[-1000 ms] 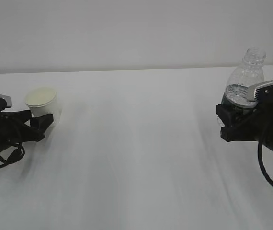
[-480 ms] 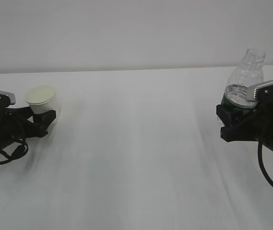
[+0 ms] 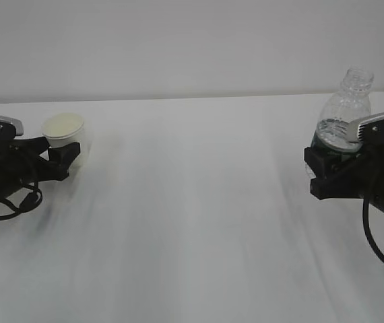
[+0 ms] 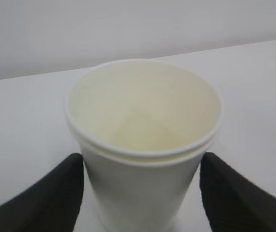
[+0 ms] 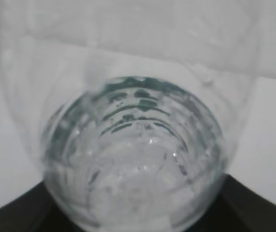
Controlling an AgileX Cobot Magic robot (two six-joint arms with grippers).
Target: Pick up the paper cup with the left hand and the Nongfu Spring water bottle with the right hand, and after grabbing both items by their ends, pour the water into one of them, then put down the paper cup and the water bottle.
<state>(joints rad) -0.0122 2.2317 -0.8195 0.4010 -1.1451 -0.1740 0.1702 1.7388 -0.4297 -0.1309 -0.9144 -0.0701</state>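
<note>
Listing by view, exterior first: white table [image 3: 192, 222]; the left hand [image 3: 60, 160] at far left, prongs closed on the lower body of the paper cup [image 3: 64, 130], mouth up with a slight tilt; cup looks to ride just clear of the table, though contact cannot be ruled out. The right hand [image 3: 327, 171] at far right, jaws clamped on the base of the Nongfu Spring water bottle [image 3: 343, 111], long axis near upright, uncapped neck topmost. The water [image 3: 331, 129] fills only the lower part. Cup and bottle well apart, whole table width between.

Left wrist view: paper cup seated between two black fingers [image 4: 46, 193], one pressing each flank; cream interior empty.

Right wrist view: bottle fills the frame, ribbed wall and water seen close; dark fingers [image 5: 22, 208] at both lower corners against the base.

Governing relation, judged: each arm holds its own item, so pouring requires the two to close inward, neck tipping leftward over the rim.
</note>
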